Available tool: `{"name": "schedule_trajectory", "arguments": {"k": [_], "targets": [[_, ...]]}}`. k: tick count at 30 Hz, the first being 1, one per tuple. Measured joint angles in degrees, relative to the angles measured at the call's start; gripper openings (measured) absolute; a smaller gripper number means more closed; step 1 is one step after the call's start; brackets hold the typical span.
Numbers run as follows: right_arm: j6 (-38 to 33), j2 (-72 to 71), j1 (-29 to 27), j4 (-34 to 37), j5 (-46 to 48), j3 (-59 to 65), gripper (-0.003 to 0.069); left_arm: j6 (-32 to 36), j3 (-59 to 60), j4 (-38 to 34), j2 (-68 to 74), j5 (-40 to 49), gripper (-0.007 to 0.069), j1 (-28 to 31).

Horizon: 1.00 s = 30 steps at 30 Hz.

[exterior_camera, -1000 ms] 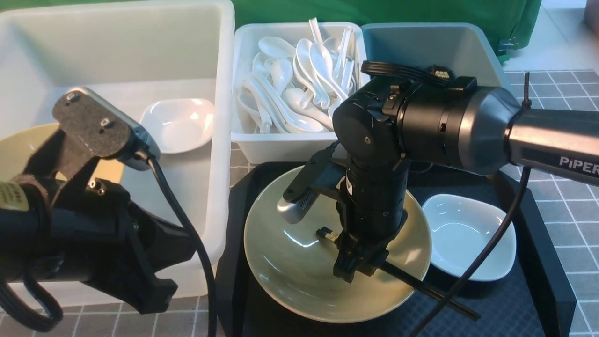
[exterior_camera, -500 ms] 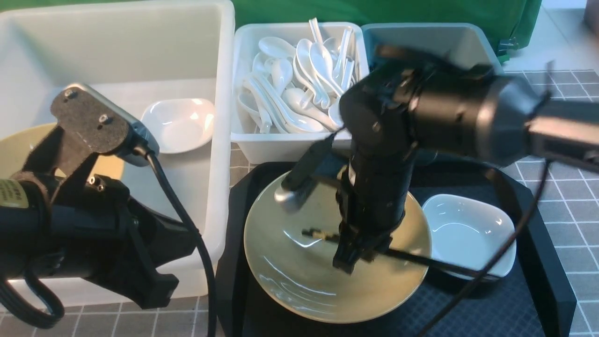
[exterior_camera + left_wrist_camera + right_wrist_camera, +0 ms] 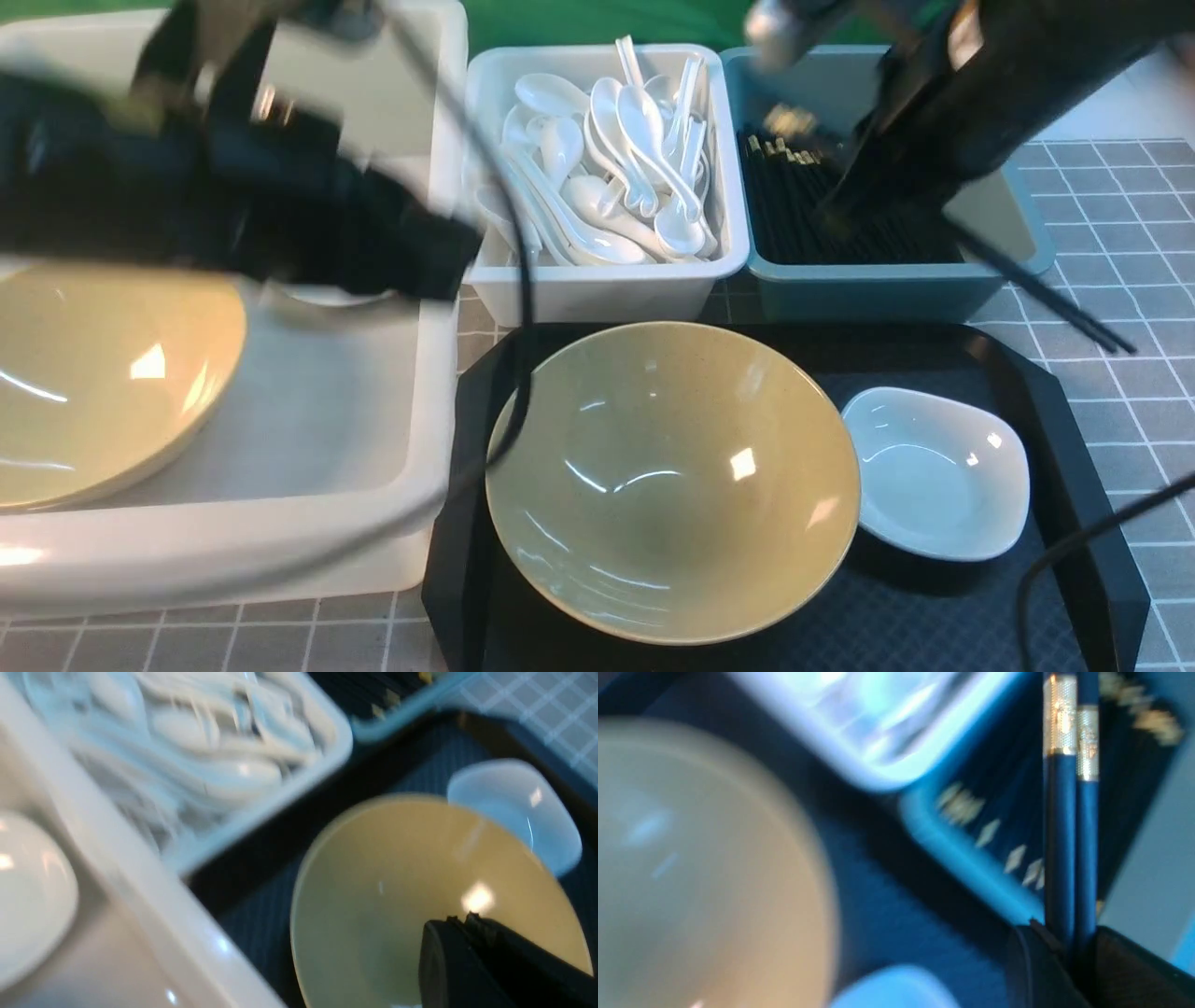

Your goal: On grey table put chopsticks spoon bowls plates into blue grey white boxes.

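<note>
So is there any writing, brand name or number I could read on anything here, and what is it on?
No text can be read anywhere.
The left arm and right arm are blurred; any lettering on them is unreadable.
The gold bands on the chopsticks show a pattern, too blurred to read.

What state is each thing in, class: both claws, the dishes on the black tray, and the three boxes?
Left claw: shut, empty.
Right claw: shut on chopsticks.
Bowl on tray: upright, empty.
Plate on tray: upright, empty.
Small white box: filled with spoons.
Blue-grey box: holds stacked chopsticks.
Large white box: holds second bowl.
</note>
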Motion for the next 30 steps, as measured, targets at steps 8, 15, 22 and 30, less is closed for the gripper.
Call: {"name": "schedule_trajectory", "arguments": {"k": [8,15,22,30], "targets": [[10.9,7.0,-9.5,1.3,-24.5,0.0,0.0154,2.1,-13.5,-0.2,11.3,-3.5,-0.0011,0.0],[19.1,18.2,-13.2,1.4,-45.4,-3.3,0.0154,2.8,-20.1,-0.2,20.9,-4.0,-0.0011,0.0],[19.3,26.9,-14.6,1.4,-43.5,-10.8,0.0154,3.8,-20.3,-0.2,24.7,-4.3,-0.0011,0.0],[19.3,31.8,-14.8,1.8,-26.0,-15.9,0.0307,4.4,-20.4,1.0,25.5,-1.2,-0.0011,0.0]]}}
